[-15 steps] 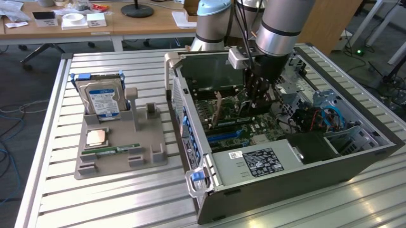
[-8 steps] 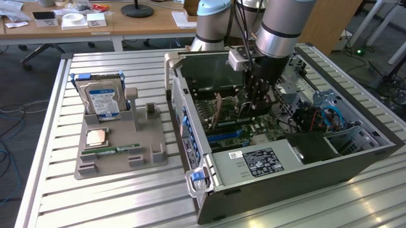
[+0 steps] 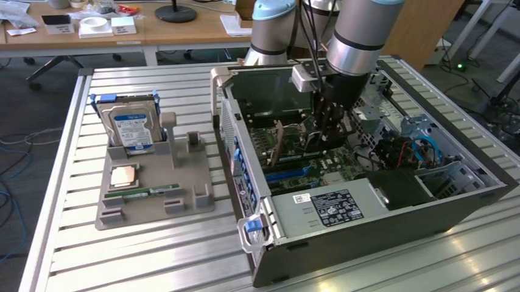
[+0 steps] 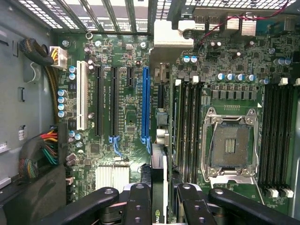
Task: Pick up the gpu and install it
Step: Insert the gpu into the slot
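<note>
Slatted aluminium table (image 3: pixel 162 255) carries everything. Toward the exterior view's right you have the open black-and-grey computer case (image 3: pixel 406 222) lying on its side, with the green motherboard (image 4: pixel 131 56) facing up inside. Toward the exterior view's left sits the grey plastic parts holder (image 3: pixel 138 210), with the blue-labelled silver hard drive (image 3: pixel 130 128) standing upright in it.

The gpu (image 4: pixel 159 187), a thin flat card with a dark cooler face, is inside the case. The wrist view shows it edge-on, up off the motherboard. It runs roughly parallel to the long blue expansion slot (image 4: pixel 145 103) and just beside its line. As far as I can tell it is not seated in any slot.

Handling, my read: light and stiff, so it won't flex. It is fragile at the board components and the connector edge. The cooler face looks smooth, so the card could pivot in a narrow pinch. Best hold is across the two flat faces near the upper edge, about mid-length, clear of the bracket end.

The black two-finger claw (image 4: pixel 162 199) is narrowed partway and pinches the gpu across its faces, one of the black fingers (image 4: pixel 138 206) on each side. I see it touching nothing else.
</note>
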Available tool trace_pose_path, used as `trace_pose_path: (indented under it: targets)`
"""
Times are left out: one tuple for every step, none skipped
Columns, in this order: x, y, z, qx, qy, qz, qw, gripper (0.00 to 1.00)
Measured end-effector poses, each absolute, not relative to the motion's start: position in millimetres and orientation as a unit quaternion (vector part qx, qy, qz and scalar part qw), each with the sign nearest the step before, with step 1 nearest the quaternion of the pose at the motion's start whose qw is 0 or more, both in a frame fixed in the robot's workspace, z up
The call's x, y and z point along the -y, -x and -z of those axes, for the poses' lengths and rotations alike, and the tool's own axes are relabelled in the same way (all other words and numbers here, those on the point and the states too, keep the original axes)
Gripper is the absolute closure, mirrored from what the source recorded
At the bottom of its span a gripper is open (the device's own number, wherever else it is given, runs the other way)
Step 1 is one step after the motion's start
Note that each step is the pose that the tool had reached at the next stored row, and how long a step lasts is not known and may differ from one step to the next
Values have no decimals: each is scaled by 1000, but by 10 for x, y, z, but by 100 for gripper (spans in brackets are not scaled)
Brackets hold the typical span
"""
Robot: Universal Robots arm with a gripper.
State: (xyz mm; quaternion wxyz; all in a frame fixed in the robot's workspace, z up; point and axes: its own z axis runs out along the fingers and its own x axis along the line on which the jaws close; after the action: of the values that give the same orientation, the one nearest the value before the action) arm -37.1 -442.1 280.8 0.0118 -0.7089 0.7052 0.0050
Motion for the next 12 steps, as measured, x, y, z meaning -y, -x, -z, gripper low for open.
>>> trace_pose_path:
  targets:
    - [4421, 371, -2808, -705, 709, -5, 12, 74]
    - [4421, 371, -2807, -705, 709, -5, 12, 74]
    - [4421, 371, -2804, -705, 709, -5, 12, 74]
    - [4421, 371, -2801, -705, 709, -5, 12, 74]
    - [4421, 371, -2798, -705, 709, -5, 12, 74]
    - [4421, 371, -2795, -705, 709, -5, 12, 74]
    - [4421, 371, -2792, -705, 709, -5, 12, 74]
    - [4421, 371, -2788, -705, 709, -5, 12, 74]
    - [4421, 371, -2786, -705, 709, -5, 12, 74]
    - [4421, 371, -2783, -705, 709, -5, 12, 74]
    - [4422, 371, -2782, -705, 709, -5, 12, 74]
    - [4421, 371, -2781, -705, 709, -5, 12, 74]
